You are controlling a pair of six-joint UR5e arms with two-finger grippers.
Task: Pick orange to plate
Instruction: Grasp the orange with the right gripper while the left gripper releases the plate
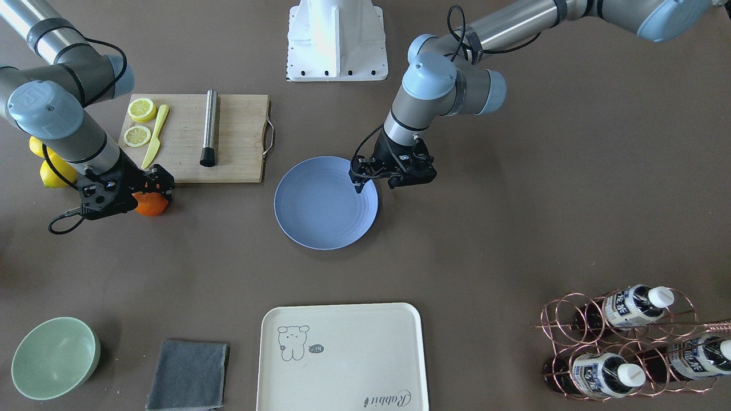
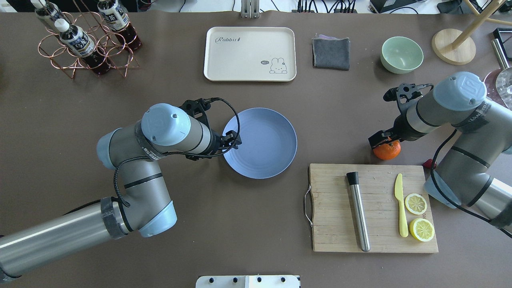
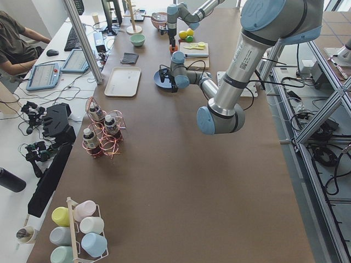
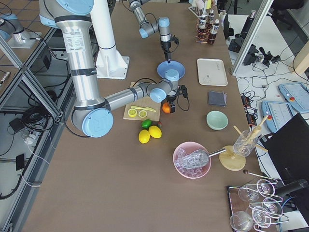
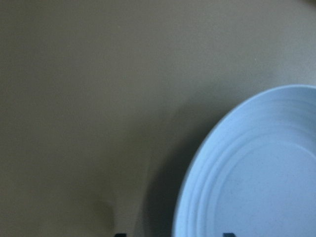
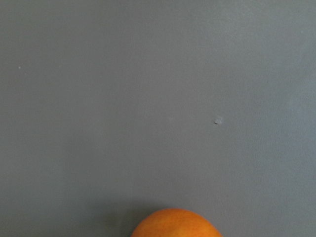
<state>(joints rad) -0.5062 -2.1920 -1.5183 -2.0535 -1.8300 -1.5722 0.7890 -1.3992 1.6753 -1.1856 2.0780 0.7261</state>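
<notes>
The orange rests on the brown table just off the cutting board's corner. My right gripper stands straight over it, its fingers down around the fruit's top. It looks open: the right wrist view shows only the orange's top at the bottom edge and no fingers. The blue plate lies bare at the table's middle. My left gripper hangs open over the plate's rim with nothing in it; only its two dark tips show in the left wrist view.
A wooden cutting board holds two lemon halves, a yellow knife and a metal cylinder. Whole lemons lie behind the right arm. A cream tray, grey cloth, green bowl and bottle rack line the far side.
</notes>
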